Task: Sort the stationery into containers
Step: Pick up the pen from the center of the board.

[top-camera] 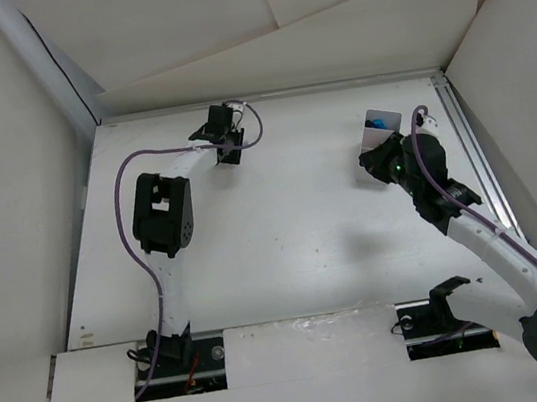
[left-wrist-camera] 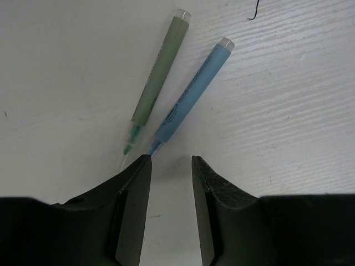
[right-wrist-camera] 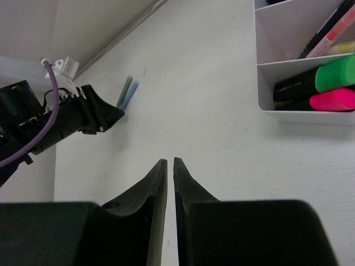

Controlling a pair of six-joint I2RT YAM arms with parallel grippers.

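Note:
Two thin pens lie side by side on the white table in the left wrist view: a grey-green one [left-wrist-camera: 155, 83] and a blue one [left-wrist-camera: 191, 91]. Their tips point at my left gripper [left-wrist-camera: 171, 160], which is open and empty just short of them, the left finger [left-wrist-camera: 136, 183] close to the blue pen's tip. In the top view the left gripper [top-camera: 220, 119] is at the far edge and the pens are hidden. My right gripper [right-wrist-camera: 169, 160] is shut and empty, hovering beside the pale divided box [right-wrist-camera: 260, 83]. The box holds a green highlighter [right-wrist-camera: 335, 72], a pink highlighter [right-wrist-camera: 333, 100] and pens.
The box [top-camera: 369, 117] stands at the far right of the table, just beyond the right gripper [top-camera: 368, 164]. The left gripper [right-wrist-camera: 105, 113] and the two pens [right-wrist-camera: 128, 93] show far off in the right wrist view. White walls enclose the table on three sides.

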